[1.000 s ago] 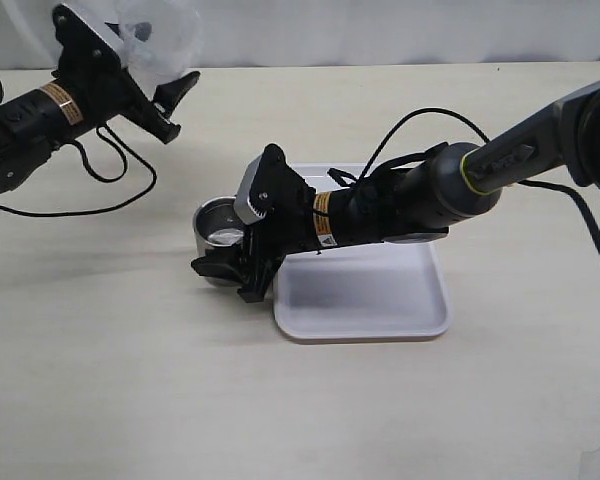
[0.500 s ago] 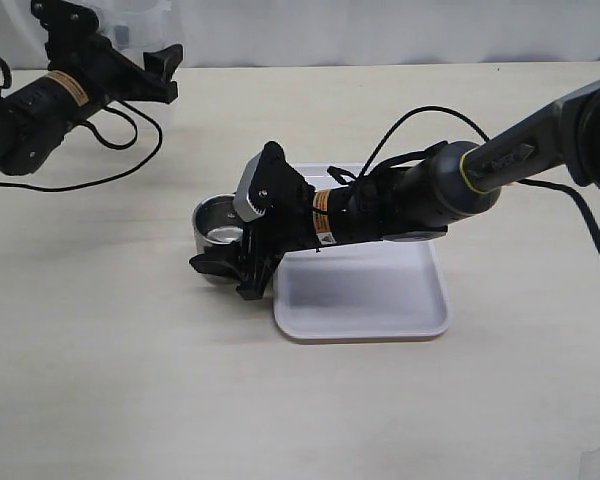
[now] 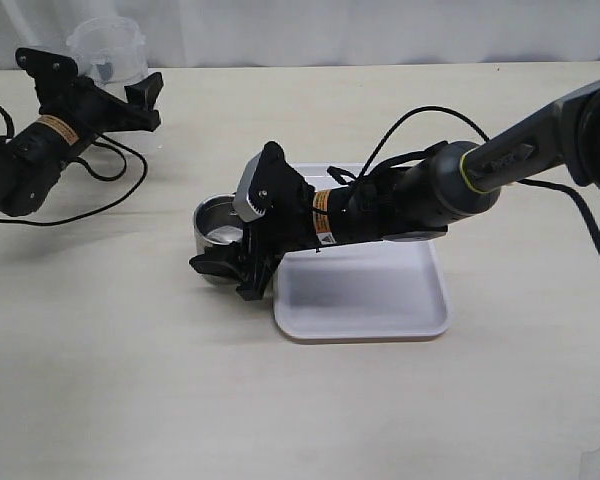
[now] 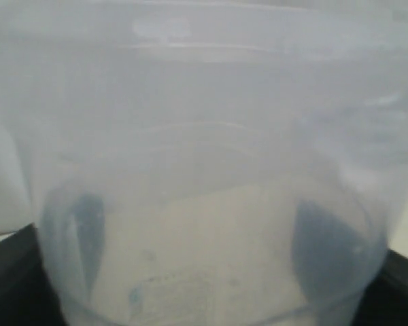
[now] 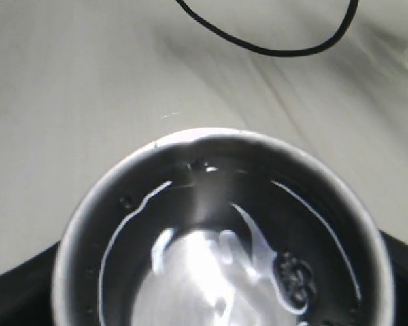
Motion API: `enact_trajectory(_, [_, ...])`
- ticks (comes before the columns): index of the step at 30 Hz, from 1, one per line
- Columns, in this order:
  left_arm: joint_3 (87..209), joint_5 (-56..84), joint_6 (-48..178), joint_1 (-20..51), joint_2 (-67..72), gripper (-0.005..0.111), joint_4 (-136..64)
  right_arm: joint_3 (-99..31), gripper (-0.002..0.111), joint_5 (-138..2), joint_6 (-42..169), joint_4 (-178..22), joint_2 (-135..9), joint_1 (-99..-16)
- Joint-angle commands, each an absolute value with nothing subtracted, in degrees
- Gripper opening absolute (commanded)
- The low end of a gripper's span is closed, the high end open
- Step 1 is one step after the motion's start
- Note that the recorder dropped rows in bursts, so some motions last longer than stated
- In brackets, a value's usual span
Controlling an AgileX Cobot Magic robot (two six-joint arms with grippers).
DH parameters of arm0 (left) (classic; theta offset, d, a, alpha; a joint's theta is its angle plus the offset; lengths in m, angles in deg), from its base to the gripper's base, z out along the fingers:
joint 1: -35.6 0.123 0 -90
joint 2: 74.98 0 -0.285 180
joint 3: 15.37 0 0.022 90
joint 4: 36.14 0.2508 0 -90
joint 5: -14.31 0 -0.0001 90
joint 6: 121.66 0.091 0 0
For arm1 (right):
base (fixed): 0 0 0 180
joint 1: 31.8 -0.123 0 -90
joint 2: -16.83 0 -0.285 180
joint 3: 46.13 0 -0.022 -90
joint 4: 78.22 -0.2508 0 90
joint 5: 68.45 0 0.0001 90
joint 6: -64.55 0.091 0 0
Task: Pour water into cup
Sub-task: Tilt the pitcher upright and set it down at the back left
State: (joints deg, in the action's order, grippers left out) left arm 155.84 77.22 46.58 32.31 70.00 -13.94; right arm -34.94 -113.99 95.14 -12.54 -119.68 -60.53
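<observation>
Exterior view: on the pale table (image 3: 130,380) lies a white rectangular plastic tray (image 3: 380,300); the short, shiny, silvery steel cup (image 3: 208,215) stands upright on the table just off the tray's left edge, not on it; the right gripper (image 3: 222,256) reaches across the tray and sits low around the steel cup, its jaws pressed to the sides. At the far left edge of the table the left gripper (image 3: 92,72) is clamped on a tall translucent plastic beaker (image 3: 105,42), which is upright and well apart from the steel cup.

Left wrist view: the beaker's cloudy wall fills almost the whole picture; the black fingers (image 4: 7,285) show at both lower corners, tight against the wall, with darker patches seen through the plastic; whether any liquid is inside cannot be told.

Right wrist view: the steel cup is seen from above, its mouth open; clear water (image 5: 204,272) lies in the bottom, with bright streaks and droplets on the inner wall; dark fingers (image 5: 13,299) hug both sides of the rim; a black cable (image 5: 272,49) loops on the table beyond.
</observation>
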Motion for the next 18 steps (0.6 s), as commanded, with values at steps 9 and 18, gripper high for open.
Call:
enact_trajectory(9, [156.2,79.4,49.6,32.5,70.3,0.018,-13.0,-35.5,0.004,-116.1,95.2,-13.1,-119.1,-60.6])
enact_trajectory(18, [156.2,79.5,49.1,32.5,70.3,0.067,-11.1,-35.5,0.004,-116.1,95.2,-13.1,-119.1,-60.6])
